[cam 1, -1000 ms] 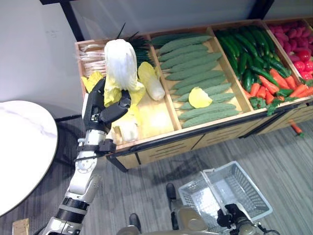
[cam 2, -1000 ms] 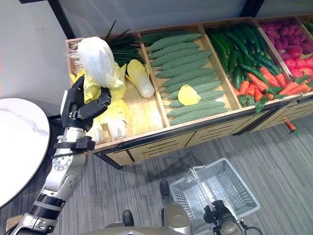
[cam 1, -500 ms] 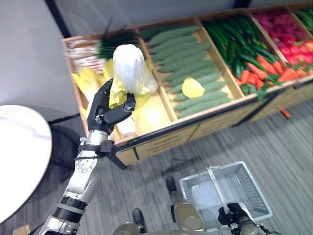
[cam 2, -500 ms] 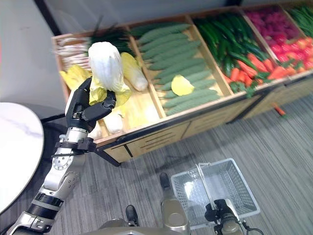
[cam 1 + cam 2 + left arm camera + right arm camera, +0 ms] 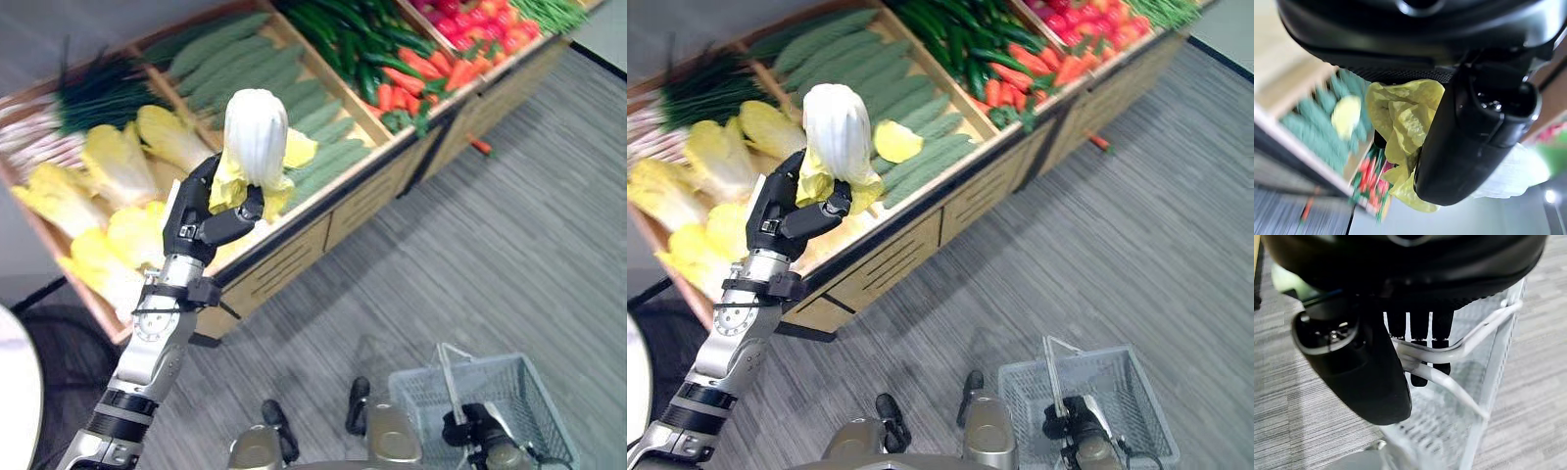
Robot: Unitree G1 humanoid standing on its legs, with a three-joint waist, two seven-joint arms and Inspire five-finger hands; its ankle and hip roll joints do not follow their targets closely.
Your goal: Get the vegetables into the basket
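Observation:
My left hand [image 5: 201, 211] is shut on a napa cabbage [image 5: 255, 137], white at the top with yellow leaves [image 5: 1400, 122] at its base, held upright above the front edge of the wooden produce stand [image 5: 294, 245]. A grey plastic basket [image 5: 490, 401] hangs low at the right, its white handle [image 5: 1449, 352] inside the curled fingers of my right hand [image 5: 1068, 426]. No vegetables are visible in the basket. More cabbages [image 5: 108, 166] lie in the stand's left bin.
The stand's bins hold cucumbers [image 5: 245, 73], dark green peppers and carrots [image 5: 392, 78], red vegetables [image 5: 460, 20] and green chives [image 5: 98, 93]. One carrot [image 5: 478, 147] lies on the grey floor beside the stand. A round white table [image 5: 15, 392] edges in at the left.
The whole picture has swung round, so the camera has turned right. My left hand still holds the cabbage, now over the stand's front edge rather than over the cabbage bin. The basket stays in my right hand.

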